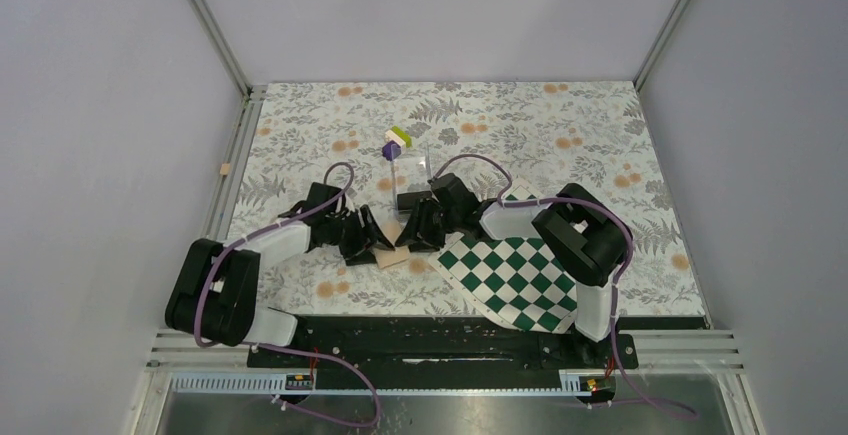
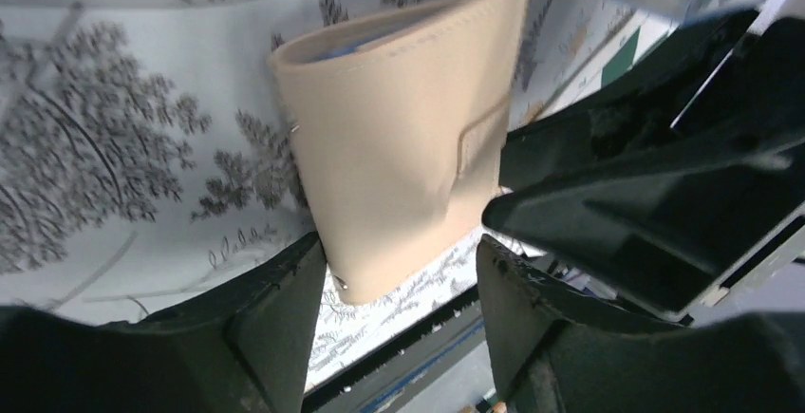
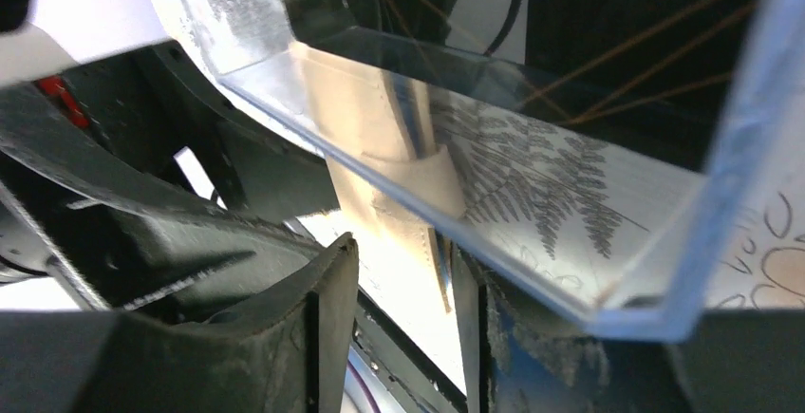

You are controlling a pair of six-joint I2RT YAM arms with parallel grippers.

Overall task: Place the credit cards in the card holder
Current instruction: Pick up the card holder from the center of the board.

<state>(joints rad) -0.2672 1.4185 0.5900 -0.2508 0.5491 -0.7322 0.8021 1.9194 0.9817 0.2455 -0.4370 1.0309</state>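
The card holder [image 1: 393, 256] is a tan wallet that rests on the floral table between my two grippers. In the left wrist view the card holder [image 2: 399, 138] is folded, with a strip of blue inside showing at its far edge. My left gripper [image 2: 403, 261] is open around its near corner: one finger touches an edge, the other stands apart. My right gripper [image 3: 403, 256] is open too. The card holder's edge [image 3: 418, 233] lies close to its right finger, with a gap to the left one. I cannot pick out the credit cards in any view.
A clear plastic case [image 3: 532, 147] stands right in front of the right wrist camera. A green-white checkerboard [image 1: 510, 275] lies under the right arm. A purple-green-white block cluster [image 1: 397, 141] sits farther back. The table's front rail [image 1: 440, 340] is just in front of the grippers.
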